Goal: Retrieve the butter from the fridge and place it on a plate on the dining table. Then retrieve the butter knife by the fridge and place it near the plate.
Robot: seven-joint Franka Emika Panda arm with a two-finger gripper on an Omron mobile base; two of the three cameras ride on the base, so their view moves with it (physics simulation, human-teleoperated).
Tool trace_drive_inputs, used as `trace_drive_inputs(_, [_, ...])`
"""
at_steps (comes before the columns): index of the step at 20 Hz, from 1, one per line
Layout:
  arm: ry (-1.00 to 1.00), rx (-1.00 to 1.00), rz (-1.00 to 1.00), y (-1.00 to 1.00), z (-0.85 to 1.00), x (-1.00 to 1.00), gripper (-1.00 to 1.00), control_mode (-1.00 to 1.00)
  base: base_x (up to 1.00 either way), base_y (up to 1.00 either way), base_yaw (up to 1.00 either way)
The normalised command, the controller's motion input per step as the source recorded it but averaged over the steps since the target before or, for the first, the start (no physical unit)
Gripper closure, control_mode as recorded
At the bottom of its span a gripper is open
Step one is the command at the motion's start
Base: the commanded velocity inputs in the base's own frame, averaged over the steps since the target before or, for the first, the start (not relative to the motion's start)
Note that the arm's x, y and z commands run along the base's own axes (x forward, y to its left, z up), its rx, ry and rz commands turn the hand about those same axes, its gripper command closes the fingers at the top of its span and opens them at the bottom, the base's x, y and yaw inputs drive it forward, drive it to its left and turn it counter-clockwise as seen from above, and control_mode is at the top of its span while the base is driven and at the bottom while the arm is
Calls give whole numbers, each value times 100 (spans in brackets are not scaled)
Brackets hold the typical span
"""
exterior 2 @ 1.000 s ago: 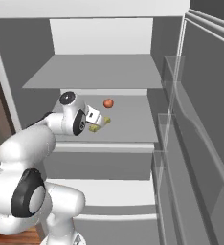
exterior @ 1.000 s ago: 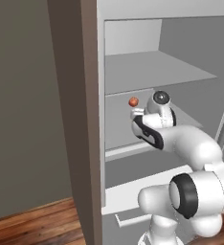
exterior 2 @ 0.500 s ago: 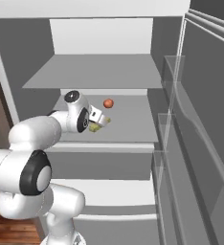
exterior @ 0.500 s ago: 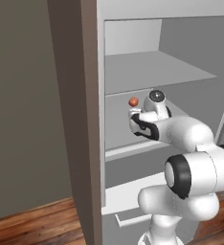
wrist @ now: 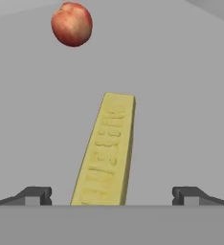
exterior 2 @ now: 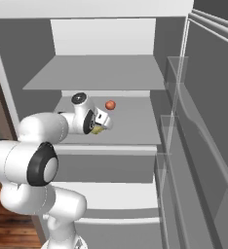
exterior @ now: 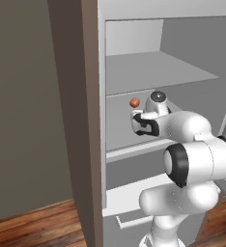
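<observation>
The butter (wrist: 106,153), a small yellow stick, lies flat on the middle shelf of the open fridge (exterior: 148,72). In the hand view it runs straight up from between my fingertips (wrist: 37,194), which stand wide apart on either side without touching it. My gripper (wrist: 113,195) is open around its near end. From the right base view the gripper (exterior 2: 102,124) hangs low over the shelf of the fridge (exterior 2: 96,73), with a bit of the yellow butter (exterior 2: 97,130) under it. In the left base view my hand (exterior: 144,123) covers the butter.
A small red-orange round lump (wrist: 72,24) sits on the same shelf beyond the butter, also seen as the lump (exterior 2: 110,104) and the lump (exterior: 134,102). The open fridge door (exterior 2: 203,126) with its clear bins stands at the right. A lower drawer (exterior: 129,198) juts out below.
The arm's elbow and upper links have swung away from the cameras. The hand has stayed low over the butter, shifting only slightly.
</observation>
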Motion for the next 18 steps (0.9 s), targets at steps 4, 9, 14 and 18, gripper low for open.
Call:
trace_drive_inputs(4, [0, 0, 0, 0, -21, 21, -100, -100, 0, 0, 0])
trace_drive_inputs(9, [0, 0, 0, 0, -6, 13, -100, -100, 0, 0, 0])
trace_drive_inputs(14, [2, 0, 0, 0, -10, 7, -100, -100, 0, 0, 0])
trace_drive_inputs(18, [4, 0, 0, 0, -24, 13, -100, -100, 0, 0, 0])
